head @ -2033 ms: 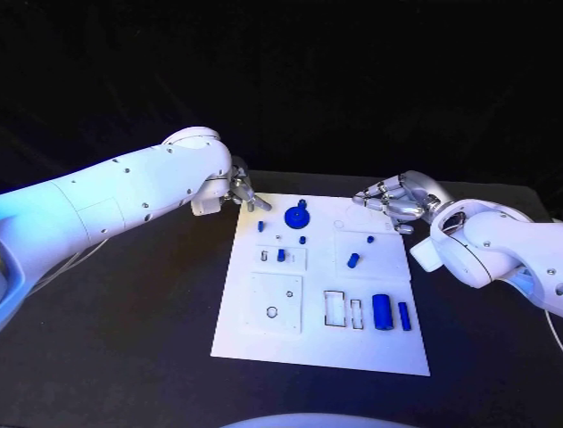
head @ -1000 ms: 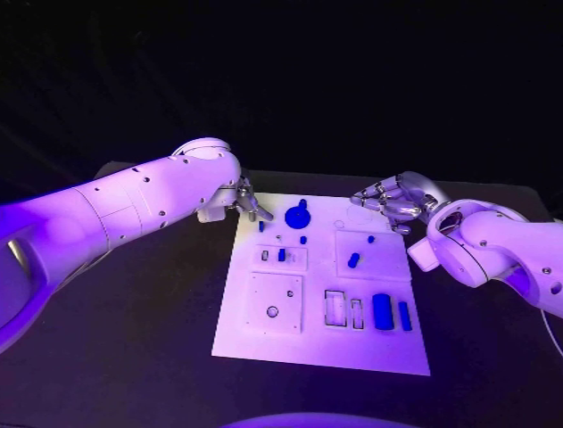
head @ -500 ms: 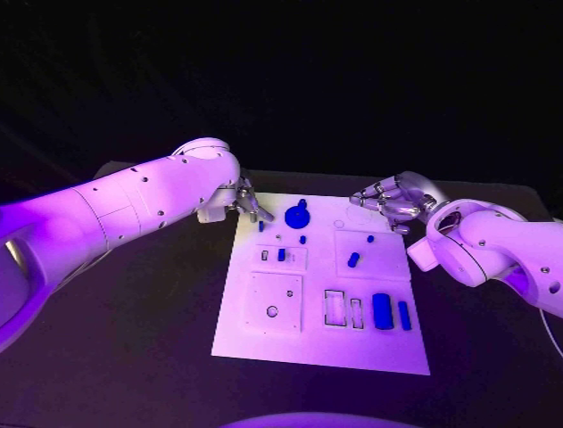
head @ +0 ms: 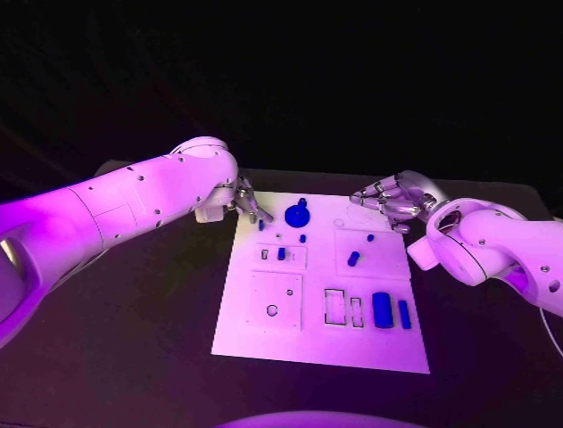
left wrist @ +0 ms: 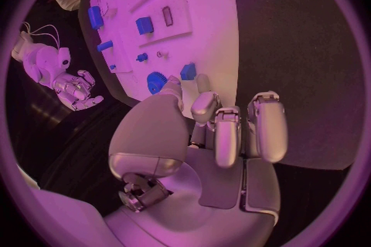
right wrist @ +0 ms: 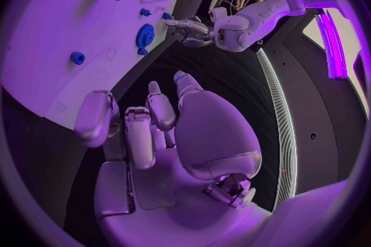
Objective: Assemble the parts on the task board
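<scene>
The white task board (head: 269, 334) lies mid-table with several blue parts on it. A blue gear (head: 297, 214) stands near its far edge, and a small blue part (head: 262, 226) lies close to the far left corner. My left hand (head: 245, 201) hovers at that corner and holds nothing. In the left wrist view its fingertips (left wrist: 203, 84) stop just short of the small blue part (left wrist: 188, 71), beside the gear (left wrist: 157, 81). My right hand (head: 386, 200) hangs over the far right corner, fingers (right wrist: 139, 129) loosely bent and apart, holding nothing.
Two larger blue blocks (head: 382, 309) lie at the board's near right beside rectangular slots (head: 335, 308). Small blue pieces (head: 353, 259) dot the middle. Black table (head: 127, 339) surrounds the board on all sides.
My left hand has crept slightly closer to the board's far left corner. The right hand and the parts have stayed put.
</scene>
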Controlling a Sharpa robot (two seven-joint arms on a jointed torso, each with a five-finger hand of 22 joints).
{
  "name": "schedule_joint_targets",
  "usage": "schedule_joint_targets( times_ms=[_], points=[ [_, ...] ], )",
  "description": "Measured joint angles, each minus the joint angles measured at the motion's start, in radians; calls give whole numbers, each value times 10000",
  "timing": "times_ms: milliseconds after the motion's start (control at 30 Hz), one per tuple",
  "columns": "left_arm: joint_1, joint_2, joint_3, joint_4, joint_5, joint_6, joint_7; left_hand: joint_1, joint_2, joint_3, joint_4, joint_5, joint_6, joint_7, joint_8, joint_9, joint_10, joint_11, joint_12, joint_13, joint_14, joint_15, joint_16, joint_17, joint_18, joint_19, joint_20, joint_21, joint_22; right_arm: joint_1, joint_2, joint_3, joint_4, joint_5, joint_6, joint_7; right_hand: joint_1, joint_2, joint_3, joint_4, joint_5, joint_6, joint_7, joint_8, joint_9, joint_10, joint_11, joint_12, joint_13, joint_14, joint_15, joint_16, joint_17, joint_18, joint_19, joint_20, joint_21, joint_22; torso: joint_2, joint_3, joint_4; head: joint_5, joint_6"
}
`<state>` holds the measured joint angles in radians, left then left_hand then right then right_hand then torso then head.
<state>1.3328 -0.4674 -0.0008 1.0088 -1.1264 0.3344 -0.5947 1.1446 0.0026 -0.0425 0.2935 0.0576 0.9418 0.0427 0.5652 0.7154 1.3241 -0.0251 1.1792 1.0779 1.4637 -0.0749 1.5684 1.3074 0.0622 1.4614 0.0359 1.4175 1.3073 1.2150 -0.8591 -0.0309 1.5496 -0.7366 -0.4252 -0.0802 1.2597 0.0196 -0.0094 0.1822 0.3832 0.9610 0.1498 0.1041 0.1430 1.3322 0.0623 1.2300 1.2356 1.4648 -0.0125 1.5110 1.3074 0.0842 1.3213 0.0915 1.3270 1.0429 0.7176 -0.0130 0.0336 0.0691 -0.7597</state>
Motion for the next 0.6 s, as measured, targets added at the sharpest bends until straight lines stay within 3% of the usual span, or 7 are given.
schedule_joint_targets(
  times_ms=[600],
  points=[
    [0,-47,0,157,156,116,8,53,53,29,-29,0,0,0,76,76,0,0,0,-10,36,-35,0,-1,-1,37,-37,0,0,-4,26,-3,-8,0,52,-5,40,40,0,0,0,0,0,0,-2,0,0,-1,9,0,0,0,-1,1,0,0,0,0,5,-8,6,-20,-34]
  ],
)
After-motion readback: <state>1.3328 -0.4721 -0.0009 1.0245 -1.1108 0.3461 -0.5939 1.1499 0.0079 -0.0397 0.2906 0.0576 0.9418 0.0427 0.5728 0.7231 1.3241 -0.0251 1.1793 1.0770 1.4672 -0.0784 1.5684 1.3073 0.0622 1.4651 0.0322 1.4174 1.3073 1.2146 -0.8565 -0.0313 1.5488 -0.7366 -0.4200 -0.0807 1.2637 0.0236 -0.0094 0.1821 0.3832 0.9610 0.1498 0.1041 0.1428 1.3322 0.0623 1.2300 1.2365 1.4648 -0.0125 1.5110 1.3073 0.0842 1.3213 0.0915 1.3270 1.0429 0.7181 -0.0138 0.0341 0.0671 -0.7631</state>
